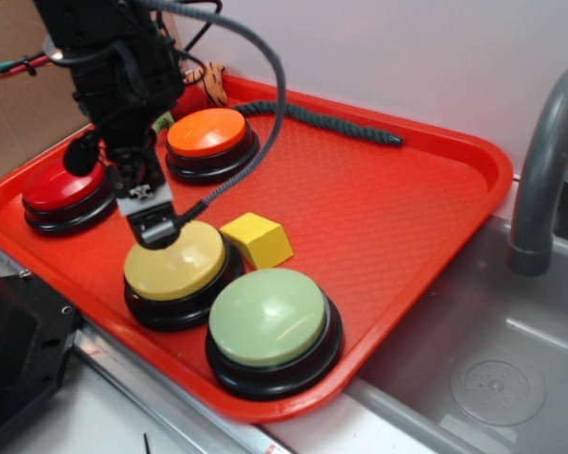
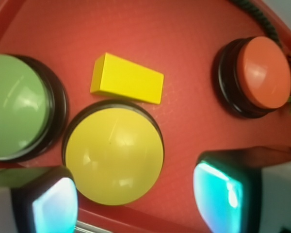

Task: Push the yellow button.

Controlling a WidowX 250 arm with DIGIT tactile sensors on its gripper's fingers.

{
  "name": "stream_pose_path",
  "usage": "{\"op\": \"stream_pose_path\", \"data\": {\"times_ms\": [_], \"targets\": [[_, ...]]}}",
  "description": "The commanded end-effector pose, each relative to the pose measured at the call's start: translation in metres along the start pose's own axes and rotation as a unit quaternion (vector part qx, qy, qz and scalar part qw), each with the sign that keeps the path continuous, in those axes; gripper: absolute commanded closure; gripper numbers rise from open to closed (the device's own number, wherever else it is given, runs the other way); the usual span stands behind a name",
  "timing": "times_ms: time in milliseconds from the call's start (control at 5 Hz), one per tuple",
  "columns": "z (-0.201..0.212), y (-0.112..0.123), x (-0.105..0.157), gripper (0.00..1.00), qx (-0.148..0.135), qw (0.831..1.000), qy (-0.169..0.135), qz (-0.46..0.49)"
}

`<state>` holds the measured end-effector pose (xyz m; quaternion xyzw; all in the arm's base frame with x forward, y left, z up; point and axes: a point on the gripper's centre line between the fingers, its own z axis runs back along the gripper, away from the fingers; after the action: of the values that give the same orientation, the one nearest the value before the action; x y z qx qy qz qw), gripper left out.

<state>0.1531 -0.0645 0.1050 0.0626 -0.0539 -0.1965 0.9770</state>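
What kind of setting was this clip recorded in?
Probably a mock kitchen sink setup: a red tray with big dome buttons sits beside a metal sink basin with a grey faucet. The gripper hangs at the yellow button.

toy kitchen setup: grey faucet (image 1: 547, 170), metal sink (image 1: 473, 369), red tray (image 1: 426, 189).

Arm (image 1: 114, 66): black housings; grey braided cable (image 1: 270, 85) looped alongside; hand (image 1: 151, 227) black with metal bracket; fingers (image 2: 218, 189) black-edged, pale translucent pads.
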Motion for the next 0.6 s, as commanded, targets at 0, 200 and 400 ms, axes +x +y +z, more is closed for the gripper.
{"op": "stream_pose_path", "data": {"times_ms": [0,200,400], "targets": [[0.0143,-0.0009,0.0006,0.00,0.000,0.998,0.004,0.055],[0.0190,-0.0007,-0.0045,0.00,-0.004,0.996,0.018,0.085],[0.0228,0.0014,-0.0085,0.00,-0.023,0.992,0.041,0.119]]}}
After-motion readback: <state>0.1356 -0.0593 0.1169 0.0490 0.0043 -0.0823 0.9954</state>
